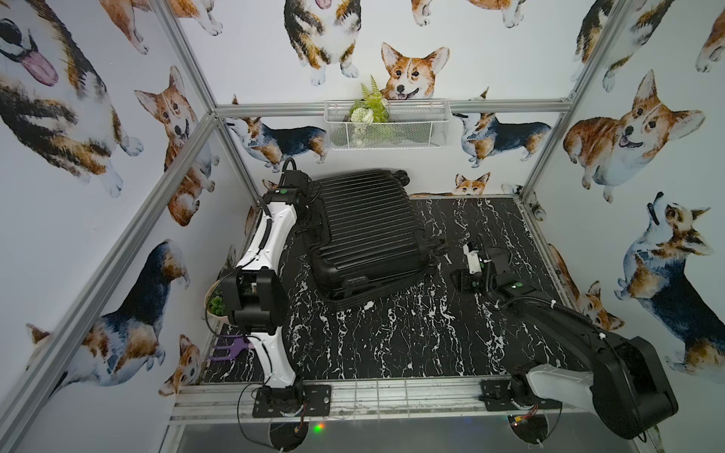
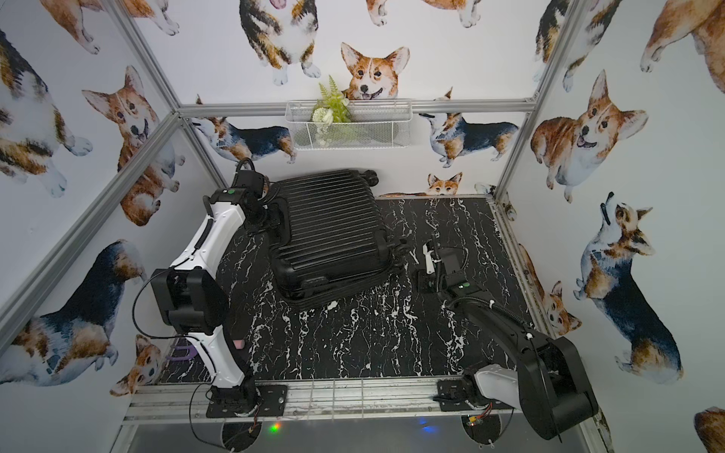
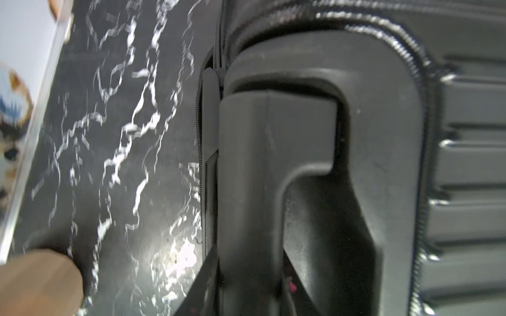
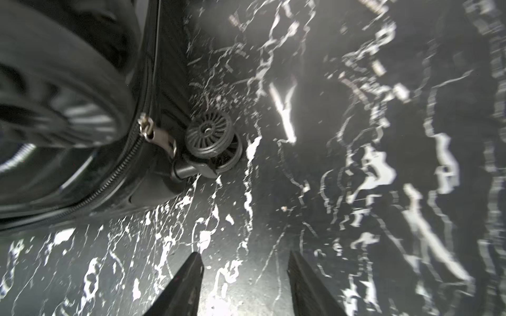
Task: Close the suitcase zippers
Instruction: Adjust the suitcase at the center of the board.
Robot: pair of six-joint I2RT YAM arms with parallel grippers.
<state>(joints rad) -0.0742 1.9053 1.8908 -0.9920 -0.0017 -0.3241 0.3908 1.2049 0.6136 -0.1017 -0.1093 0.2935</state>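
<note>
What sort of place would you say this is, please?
Probably a robot test cell, not a real room: an aluminium frame edges corgi-print walls, and two robot arms are bolted to a rail along a marble-pattern table.

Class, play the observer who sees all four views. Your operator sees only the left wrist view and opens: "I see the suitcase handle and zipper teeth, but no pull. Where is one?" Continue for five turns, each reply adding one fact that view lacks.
Observer: A silver zipper pull hangs at a corner of the suitcase, beside a spinner wheel, in the right wrist view.
Operator: Is the right pincer on it?
Observer: No. The right pincer is open over bare table, apart from the suitcase.
Operator: How does the suitcase lie?
Observer: Flat, ribbed shell up, halves folded together, in both top views.
</note>
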